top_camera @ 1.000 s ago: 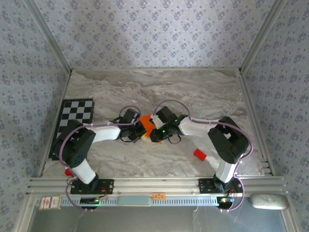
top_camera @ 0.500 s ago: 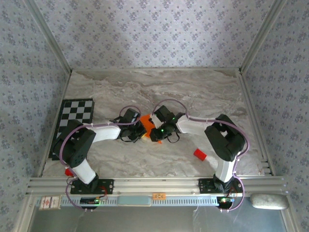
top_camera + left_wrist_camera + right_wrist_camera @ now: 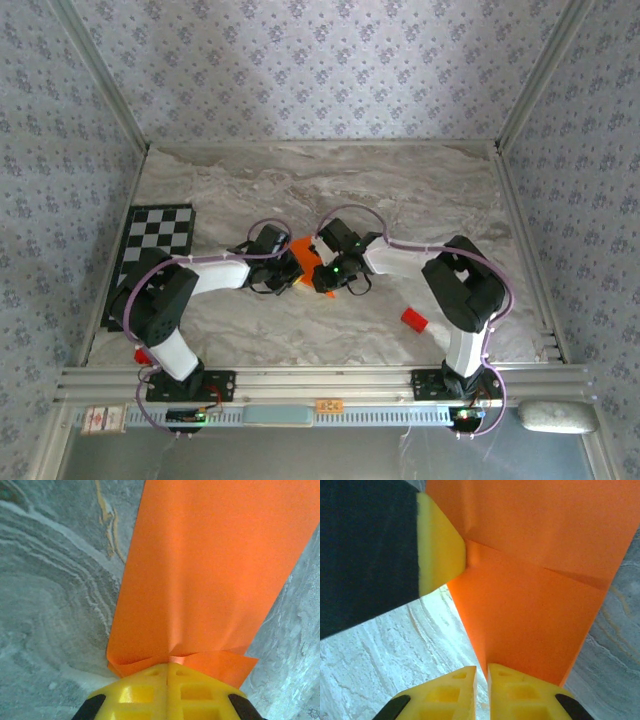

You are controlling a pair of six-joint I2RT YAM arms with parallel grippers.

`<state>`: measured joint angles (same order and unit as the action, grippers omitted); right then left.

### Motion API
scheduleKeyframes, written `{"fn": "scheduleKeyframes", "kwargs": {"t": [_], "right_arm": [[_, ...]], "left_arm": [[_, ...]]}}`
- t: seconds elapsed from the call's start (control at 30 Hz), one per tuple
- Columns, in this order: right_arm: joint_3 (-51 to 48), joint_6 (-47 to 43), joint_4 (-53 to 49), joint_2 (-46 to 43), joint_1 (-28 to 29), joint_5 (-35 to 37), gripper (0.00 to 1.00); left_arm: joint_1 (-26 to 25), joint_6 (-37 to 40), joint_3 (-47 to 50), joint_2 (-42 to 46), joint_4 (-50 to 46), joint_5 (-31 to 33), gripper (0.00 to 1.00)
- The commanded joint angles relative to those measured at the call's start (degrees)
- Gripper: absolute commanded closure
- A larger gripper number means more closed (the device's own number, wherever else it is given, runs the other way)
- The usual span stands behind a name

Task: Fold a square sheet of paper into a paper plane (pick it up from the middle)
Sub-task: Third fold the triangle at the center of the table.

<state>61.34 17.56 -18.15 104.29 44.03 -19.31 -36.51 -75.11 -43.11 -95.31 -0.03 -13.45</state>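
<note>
The square sheet of paper [image 3: 304, 250] is bright orange, folded and creased, and is held just above the marble table between the two arms. My left gripper [image 3: 168, 663] is shut on its near edge, where the paper puckers at the pinch. In the top view the left gripper [image 3: 292, 271] comes in from the left. My right gripper [image 3: 481, 672] is part open at a lower edge of the sheet [image 3: 530, 605], with a narrow slit between its yellow fingers. The left gripper's yellow fingertip [image 3: 440, 550] shows in the right wrist view, pressed on a crease. In the top view the right gripper [image 3: 322, 274] sits beside the left.
A small red block [image 3: 414, 319] lies on the table right of centre, near the right arm's base. A checkerboard mat [image 3: 160, 235] lies at the far left. Patterned walls close the table on three sides, and a metal rail [image 3: 320, 380] runs along the near edge.
The right arm's elbow has drifted slightly left toward the centre. Only the left gripper keeps its hold on the orange sheet in about the same spot.
</note>
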Motion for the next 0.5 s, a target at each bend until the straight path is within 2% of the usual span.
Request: {"fn": "scheduleKeyframes", "kwargs": {"t": [0.0, 0.47], "right_arm": [[1.5, -0.8, -2.4, 1.2, 0.3, 1.4, 0.85], [1.5, -0.7, -3.6, 2.3, 0.2, 2.2, 0.86]], "left_arm": [[-0.4, -0.3, 2.0, -3.6, -9.5, 3.7, 0.99], [-0.4, -0.1, 1.9, -3.5, -9.9, 3.8, 1.00]]}}
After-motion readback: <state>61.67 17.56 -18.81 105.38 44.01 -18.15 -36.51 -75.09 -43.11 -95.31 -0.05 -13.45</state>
